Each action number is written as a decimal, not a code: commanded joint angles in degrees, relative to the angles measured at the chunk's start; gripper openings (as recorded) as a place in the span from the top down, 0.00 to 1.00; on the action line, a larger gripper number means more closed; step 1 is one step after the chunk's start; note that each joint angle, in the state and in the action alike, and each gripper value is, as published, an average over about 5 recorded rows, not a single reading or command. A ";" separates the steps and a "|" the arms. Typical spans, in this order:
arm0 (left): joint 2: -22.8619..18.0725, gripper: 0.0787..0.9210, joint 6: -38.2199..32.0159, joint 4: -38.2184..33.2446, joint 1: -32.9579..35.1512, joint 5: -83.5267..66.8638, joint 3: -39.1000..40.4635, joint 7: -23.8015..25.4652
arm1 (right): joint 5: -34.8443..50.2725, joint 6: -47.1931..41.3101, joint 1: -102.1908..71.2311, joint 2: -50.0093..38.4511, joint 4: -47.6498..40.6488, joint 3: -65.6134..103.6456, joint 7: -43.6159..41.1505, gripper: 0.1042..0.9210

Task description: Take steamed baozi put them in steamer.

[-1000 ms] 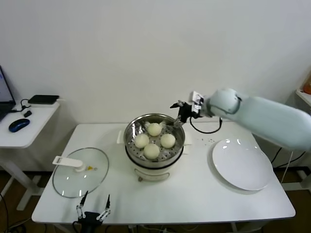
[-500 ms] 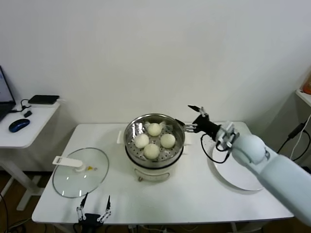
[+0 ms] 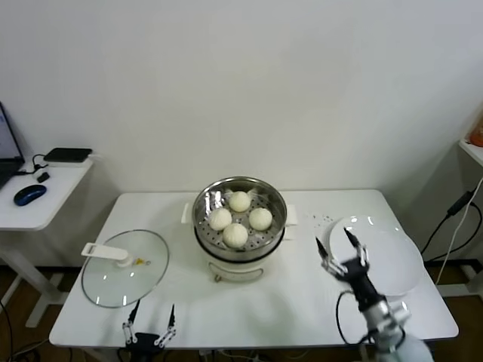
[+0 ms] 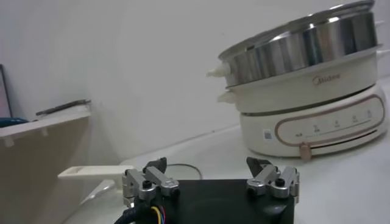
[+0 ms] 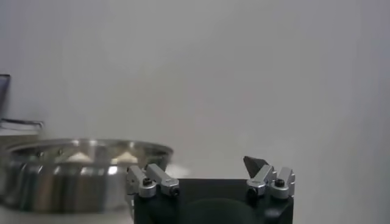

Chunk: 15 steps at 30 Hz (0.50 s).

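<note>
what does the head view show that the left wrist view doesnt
Only the head view shows the four steamed baozi inside the steamer, the empty white plate, the round glass lid, and the right gripper open beside the plate. Only the left wrist view shows the pot base's front panel side-on. Both show the steamer, the lid's white handle and the left gripper, open at the table's near edge.

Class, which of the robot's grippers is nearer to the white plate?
Right. The right gripper, open, hovers at the plate's near-left rim. The left gripper, also open, is parked at the table's front edge below the glass lid, far across from the plate.
</note>
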 commanded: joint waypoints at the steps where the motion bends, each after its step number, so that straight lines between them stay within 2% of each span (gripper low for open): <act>1: 0.09 0.12 -0.36 -0.28 0.50 0.00 -0.06 -0.13 | -5.08 17.03 -19.10 13.45 0.41 7.25 3.03 0.12; 15: -0.26 0.12 -0.54 -1.32 1.05 -0.06 -0.04 -0.17 | -4.25 16.52 -18.13 12.84 0.50 5.91 3.46 0.12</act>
